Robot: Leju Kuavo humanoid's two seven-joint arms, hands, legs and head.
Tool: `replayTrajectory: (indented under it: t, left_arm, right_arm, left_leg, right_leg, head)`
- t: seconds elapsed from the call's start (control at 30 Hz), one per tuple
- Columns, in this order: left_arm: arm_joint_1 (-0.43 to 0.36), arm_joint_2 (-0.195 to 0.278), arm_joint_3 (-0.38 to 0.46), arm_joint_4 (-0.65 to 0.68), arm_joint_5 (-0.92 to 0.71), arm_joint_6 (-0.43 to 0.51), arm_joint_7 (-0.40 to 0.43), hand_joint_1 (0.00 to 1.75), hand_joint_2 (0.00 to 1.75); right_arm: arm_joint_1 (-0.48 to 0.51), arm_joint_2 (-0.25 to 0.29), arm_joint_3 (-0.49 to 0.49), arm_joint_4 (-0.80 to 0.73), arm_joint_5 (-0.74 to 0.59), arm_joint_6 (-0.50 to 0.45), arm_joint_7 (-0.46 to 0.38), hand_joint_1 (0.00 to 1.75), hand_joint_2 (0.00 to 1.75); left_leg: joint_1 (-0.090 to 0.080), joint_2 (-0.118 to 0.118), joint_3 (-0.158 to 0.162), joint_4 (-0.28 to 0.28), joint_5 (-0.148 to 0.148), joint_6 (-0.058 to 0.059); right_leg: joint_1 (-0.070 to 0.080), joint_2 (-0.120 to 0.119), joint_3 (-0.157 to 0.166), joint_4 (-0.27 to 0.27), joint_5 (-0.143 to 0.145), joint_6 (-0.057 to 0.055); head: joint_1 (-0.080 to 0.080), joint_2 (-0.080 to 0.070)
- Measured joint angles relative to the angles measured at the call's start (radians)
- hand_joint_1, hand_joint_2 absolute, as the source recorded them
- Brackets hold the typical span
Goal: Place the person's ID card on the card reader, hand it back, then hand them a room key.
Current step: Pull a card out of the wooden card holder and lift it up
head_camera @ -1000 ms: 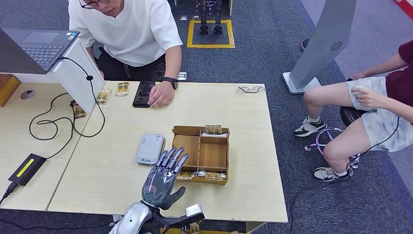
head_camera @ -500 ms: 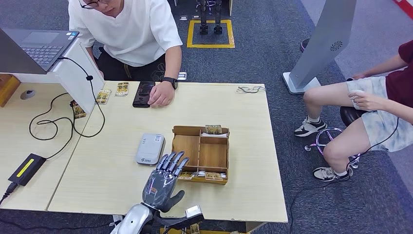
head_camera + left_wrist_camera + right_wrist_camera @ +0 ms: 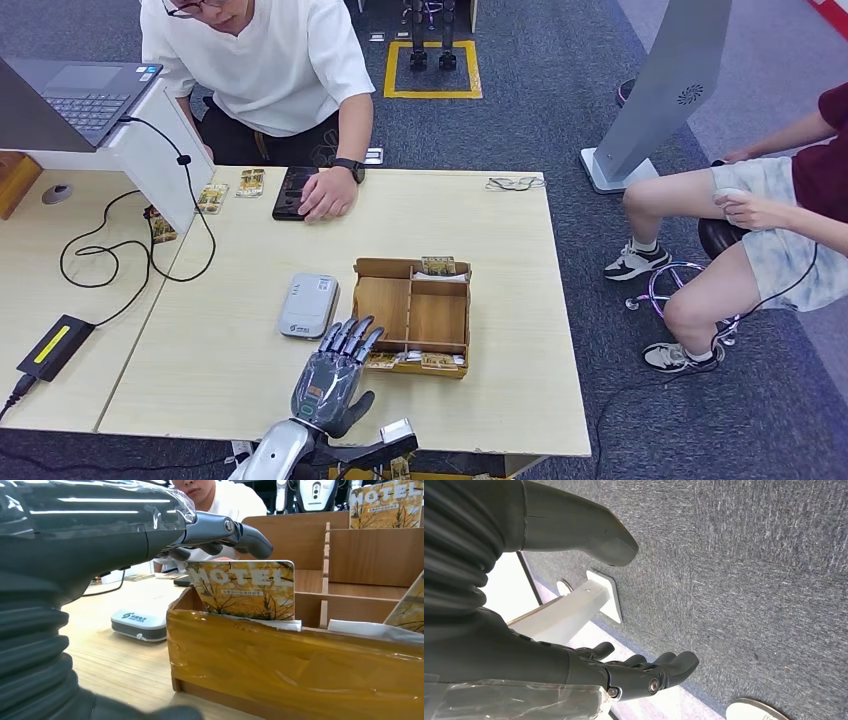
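Over the last second your left robot hand (image 3: 331, 378) has drawn back a little toward the near edge of the table (image 3: 240, 360), so its fingertips, which reached up beside the card reader (image 3: 308, 304), now sit lower, by the near left corner of the wooden card box (image 3: 412, 315). You can read that, as a judgement, as lining up on the front slot for a room key rather than on the reader. The reader's top looks bare, and no ID card can be made out on it or in either hand; the person's hand (image 3: 322, 196) rests on a dark phone (image 3: 291, 190) at the far side of the table, and you cannot tell whether a card lies under it. In the left wrist view the fingers (image 3: 248, 536) are stretched out flat and slightly spread, passing above the upright room key card (image 3: 243, 590) printed with "MOTEL" that stands in the front slot; they hold nothing, and whether they brush its top edge cannot be told. So that hand is released and empty. Your right robot hand (image 3: 644, 672) hangs beside the body over the carpet, fingers loosely extended with nothing in them. The key is not yet pinched; you would next need thumb and fingers closing on that card's upper edge.
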Motion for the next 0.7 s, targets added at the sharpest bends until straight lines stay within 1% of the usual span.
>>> replayTrajectory:
  t: [0.43, 0.7]
  left_arm:
    - [-0.022, -0.006, 0.0, 0.002, 0.008, -0.011, 0.004, 1.75, 1.75]
    - [-0.023, -0.009, 0.0, 0.002, 0.017, -0.005, -0.002, 1.75, 1.75]
  right_arm:
    - [0.0, 0.0, 0.002, 0.0, 0.0, 0.0, 0.002, 0.0, 1.75]
    - [0.0, 0.0, 0.003, 0.0, 0.0, 0.0, 0.001, 0.0, 1.75]
  left_leg:
    - [0.0, 0.0, 0.001, 0.0, 0.0, 0.0]
    - [0.0, 0.0, 0.002, 0.0, 0.0, 0.0]
  right_leg:
    - [0.0, 0.0, 0.002, 0.0, 0.0, 0.0]
    - [0.0, 0.0, 0.002, 0.0, 0.0, 0.0]
  head:
    - [0.0, 0.0]
    - [0.0, 0.0]
